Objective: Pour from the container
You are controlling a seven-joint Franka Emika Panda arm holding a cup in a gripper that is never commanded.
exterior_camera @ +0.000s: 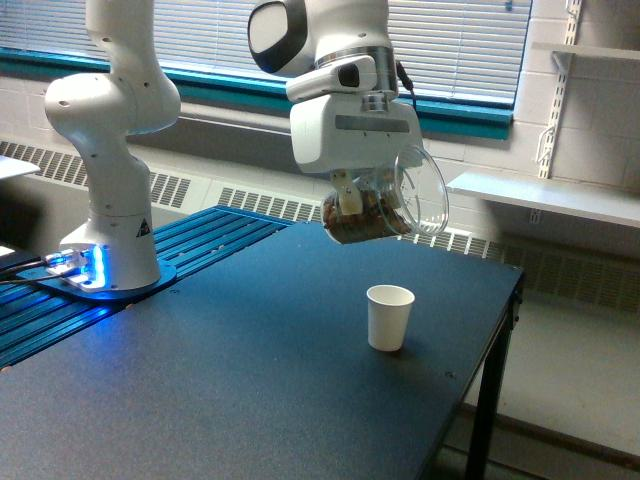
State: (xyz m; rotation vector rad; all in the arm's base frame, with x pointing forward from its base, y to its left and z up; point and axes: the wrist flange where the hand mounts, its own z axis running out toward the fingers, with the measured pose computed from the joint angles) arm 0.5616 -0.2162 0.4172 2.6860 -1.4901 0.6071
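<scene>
Container-wise, it's a clear see-through plastic cup with brown bits inside, tipped sideways, rim toward the exterior view's right. White gripper is clamped on it, up above the dark table. Looks light and thin-walled, probably squashy and slick, so grip mid-wall gently. White paper cup sits below, well apart.

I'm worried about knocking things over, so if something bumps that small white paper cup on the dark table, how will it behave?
The small white paper cup looks empty and thin-walled, so it is probably very light and would slide or tip easily. Its base is narrower than its rim, which likely adds to tipping. It stands free on the dark table, unsupported.
</scene>
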